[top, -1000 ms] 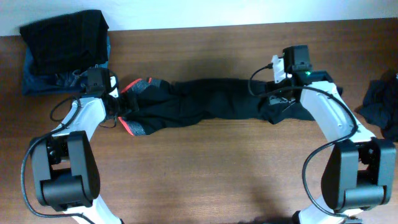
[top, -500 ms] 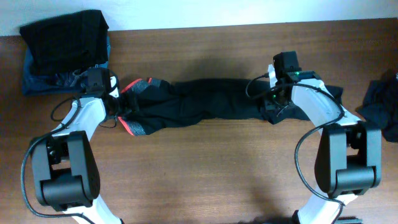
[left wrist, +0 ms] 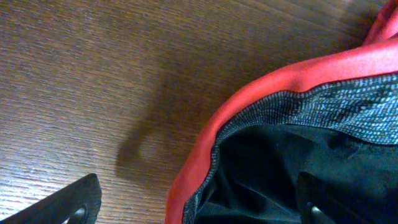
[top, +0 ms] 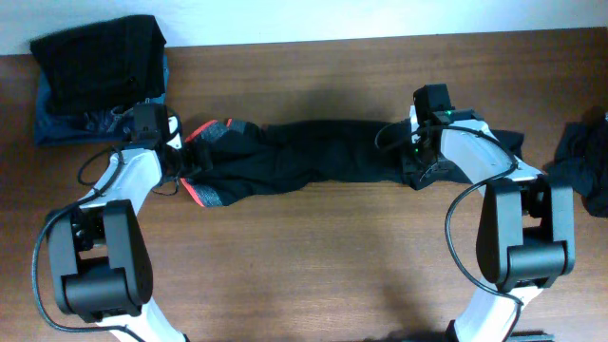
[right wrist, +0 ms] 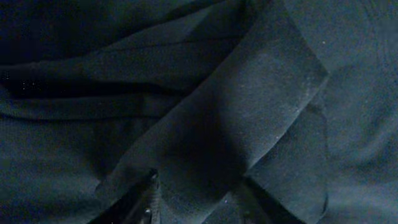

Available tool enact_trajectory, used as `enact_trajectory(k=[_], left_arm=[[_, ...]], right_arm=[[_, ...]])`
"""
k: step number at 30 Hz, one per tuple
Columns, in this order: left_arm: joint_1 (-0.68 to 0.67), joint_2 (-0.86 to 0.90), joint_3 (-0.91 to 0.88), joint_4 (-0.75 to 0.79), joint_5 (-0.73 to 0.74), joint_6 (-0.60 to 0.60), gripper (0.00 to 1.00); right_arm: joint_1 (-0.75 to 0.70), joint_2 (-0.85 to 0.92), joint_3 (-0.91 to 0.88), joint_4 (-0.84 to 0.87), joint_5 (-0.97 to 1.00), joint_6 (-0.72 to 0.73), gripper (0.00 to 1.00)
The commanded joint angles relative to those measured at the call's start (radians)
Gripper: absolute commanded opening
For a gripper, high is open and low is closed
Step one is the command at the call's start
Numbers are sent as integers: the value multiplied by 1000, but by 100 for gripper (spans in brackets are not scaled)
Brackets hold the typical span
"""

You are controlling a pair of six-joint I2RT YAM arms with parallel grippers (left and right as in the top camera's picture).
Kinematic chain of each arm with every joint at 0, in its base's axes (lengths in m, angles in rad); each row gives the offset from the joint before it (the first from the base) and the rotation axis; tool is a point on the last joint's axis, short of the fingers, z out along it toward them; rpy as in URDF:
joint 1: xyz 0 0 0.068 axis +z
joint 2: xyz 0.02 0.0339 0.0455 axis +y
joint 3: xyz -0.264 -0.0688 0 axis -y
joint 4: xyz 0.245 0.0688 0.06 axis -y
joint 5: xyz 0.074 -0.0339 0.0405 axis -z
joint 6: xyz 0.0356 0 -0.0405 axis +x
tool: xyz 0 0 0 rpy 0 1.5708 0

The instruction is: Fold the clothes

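A long black garment point(top: 313, 157) of the clothes lies stretched across the table's middle. Its grey waistband point(left wrist: 336, 99), edged red-orange point(left wrist: 249, 106), is at the left end. My left gripper point(top: 180, 160) is at that waistband. In the left wrist view it point(left wrist: 196, 208) stands wide open, one finger point(left wrist: 68, 205) over bare wood and the other over black cloth, straddling the red edge. My right gripper point(top: 416, 163) presses down on the garment's right end. In the right wrist view it point(right wrist: 198, 205) is partly open with a fold of black fabric point(right wrist: 249, 106) between its fingers.
A stack of dark clothes point(top: 95, 57) on a blue piece point(top: 52, 123) sits at the back left corner. Another dark crumpled garment point(top: 584, 161) lies at the right edge. The brown wooden table point(top: 313, 256) stretches bare toward the front.
My right arm has come down onto the garment's right end, and its jaws have narrowed a little. The left arm and the garment have not moved.
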Motion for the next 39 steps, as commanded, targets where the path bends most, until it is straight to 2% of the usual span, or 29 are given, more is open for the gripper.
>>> enact_trajectory(k=[1, 2, 3, 12, 25, 35, 39], left_arm=[[0, -17, 6, -2, 14, 2, 99], [0, -17, 6, -4, 15, 2, 99], [0, -17, 6, -5, 14, 2, 99], [0, -17, 6, -5, 14, 2, 99], [0, -16, 6, -5, 14, 2, 99], [0, -16, 6, -5, 14, 2, 99], [0, -16, 6, -5, 14, 2, 99]], right_arm=[[7, 7, 5, 8, 12, 13, 18], [7, 7, 5, 11, 11, 13, 6], [7, 7, 5, 11, 11, 14, 4], [-20, 6, 12, 27, 55, 34, 4], [-216, -26, 155, 1, 50, 56, 4], [-342, -25, 157, 64, 51, 53, 4], [-391, -24, 157, 94, 51, -28, 4]])
